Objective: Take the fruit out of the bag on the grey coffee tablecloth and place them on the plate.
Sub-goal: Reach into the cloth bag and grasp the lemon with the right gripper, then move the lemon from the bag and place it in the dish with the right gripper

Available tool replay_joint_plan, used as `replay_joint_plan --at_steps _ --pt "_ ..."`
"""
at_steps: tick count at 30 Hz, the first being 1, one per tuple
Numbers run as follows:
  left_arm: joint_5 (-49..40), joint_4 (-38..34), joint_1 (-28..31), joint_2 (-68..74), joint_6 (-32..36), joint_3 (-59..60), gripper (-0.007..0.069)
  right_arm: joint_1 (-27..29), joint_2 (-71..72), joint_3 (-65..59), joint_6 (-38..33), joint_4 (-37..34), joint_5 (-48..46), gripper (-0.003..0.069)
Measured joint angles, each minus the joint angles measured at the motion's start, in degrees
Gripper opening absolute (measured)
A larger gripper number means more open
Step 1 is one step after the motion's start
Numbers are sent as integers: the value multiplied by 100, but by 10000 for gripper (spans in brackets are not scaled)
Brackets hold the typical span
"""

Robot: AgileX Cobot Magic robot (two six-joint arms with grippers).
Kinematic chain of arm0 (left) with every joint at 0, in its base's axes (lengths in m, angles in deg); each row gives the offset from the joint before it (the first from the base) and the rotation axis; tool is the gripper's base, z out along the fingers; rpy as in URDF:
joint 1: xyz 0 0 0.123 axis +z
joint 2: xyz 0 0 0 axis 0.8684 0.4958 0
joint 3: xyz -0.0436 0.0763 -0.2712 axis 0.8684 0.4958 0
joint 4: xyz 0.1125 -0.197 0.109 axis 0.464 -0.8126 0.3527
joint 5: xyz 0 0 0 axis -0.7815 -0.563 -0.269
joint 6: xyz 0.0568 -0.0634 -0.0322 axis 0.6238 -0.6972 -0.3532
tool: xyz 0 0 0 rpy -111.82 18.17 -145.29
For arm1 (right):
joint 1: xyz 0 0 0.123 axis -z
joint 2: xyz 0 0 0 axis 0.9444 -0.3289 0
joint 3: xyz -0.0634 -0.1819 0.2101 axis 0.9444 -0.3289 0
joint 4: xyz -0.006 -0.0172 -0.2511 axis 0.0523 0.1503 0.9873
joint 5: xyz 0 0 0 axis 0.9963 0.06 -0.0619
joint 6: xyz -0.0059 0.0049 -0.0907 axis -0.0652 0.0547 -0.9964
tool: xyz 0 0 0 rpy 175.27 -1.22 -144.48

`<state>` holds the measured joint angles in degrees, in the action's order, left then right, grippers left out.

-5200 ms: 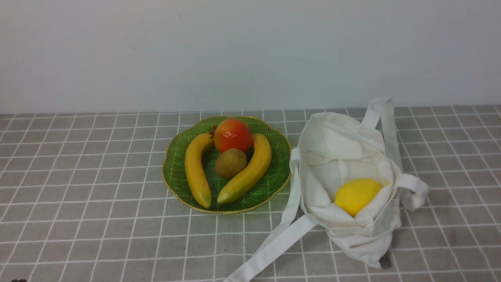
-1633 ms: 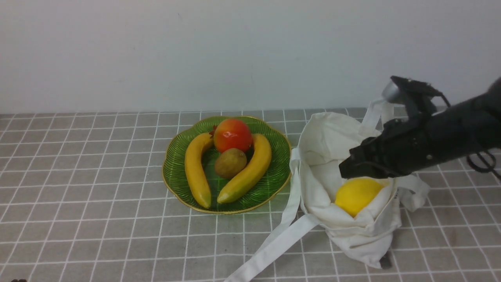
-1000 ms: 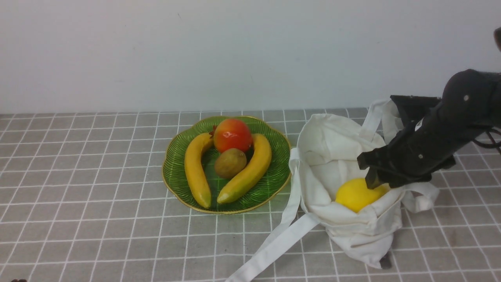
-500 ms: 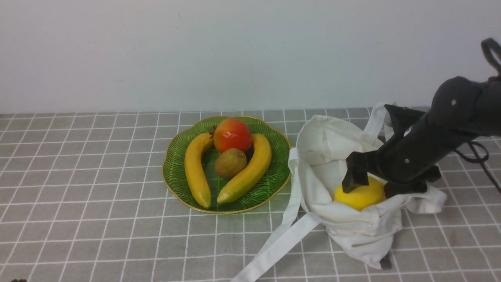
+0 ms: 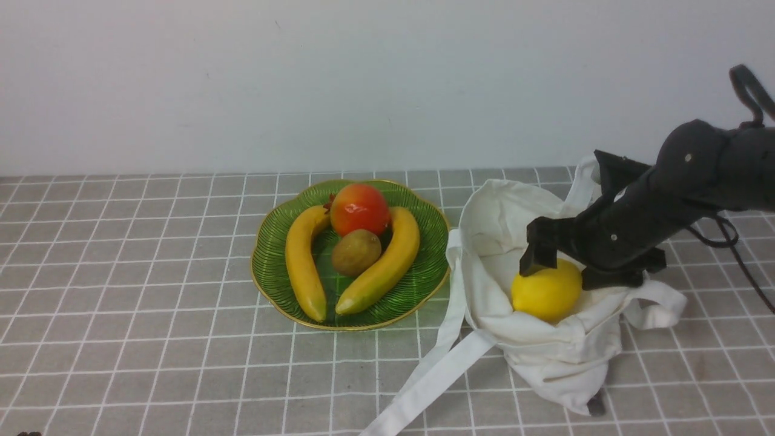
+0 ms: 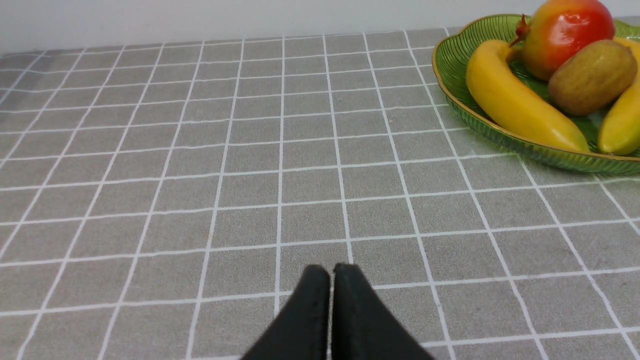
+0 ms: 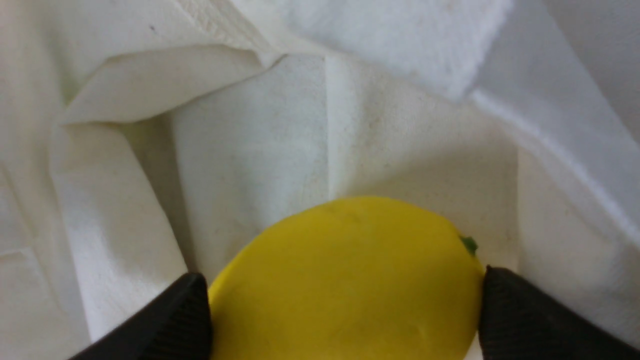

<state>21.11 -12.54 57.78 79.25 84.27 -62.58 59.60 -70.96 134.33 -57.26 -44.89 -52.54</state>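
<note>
Over the last second or so the right arm drops into the mouth of the bag (image 5: 502,224). The right fingers (image 5: 537,254) go from narrow to spread wide and now straddle the lemon (image 5: 547,293), tips right at its sides, firm grip not confirmed. The lemon is still inside the bag, right of the plate (image 5: 269,260), nudged slightly left. The left fingers (image 6: 312,310) are pressed together, idle over the worktop (image 5: 151,242) left of the plate. Likely next: squeeze, then lift.
</note>
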Motion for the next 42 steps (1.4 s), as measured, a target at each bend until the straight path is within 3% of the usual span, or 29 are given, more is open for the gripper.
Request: replay_joint_plan --at_steps 29,34,38,40,42 --pt "0 2 0 0 0 0 -7 0 1023 57 -20 -1 -458 605" --pt "0 2 0 0 0 0 -7 -35 1064 395 -561 -747 -636 603" --pt "0 2 0 0 0 0 -7 -446 1057 704 -2030 -2430 -446 603" --pt "0 2 0 0 0 0 -7 -567 1043 733 -2277 -2762 -360 603" --pt "0 2 0 0 0 0 -7 -978 910 777 -3379 -3740 163 603"
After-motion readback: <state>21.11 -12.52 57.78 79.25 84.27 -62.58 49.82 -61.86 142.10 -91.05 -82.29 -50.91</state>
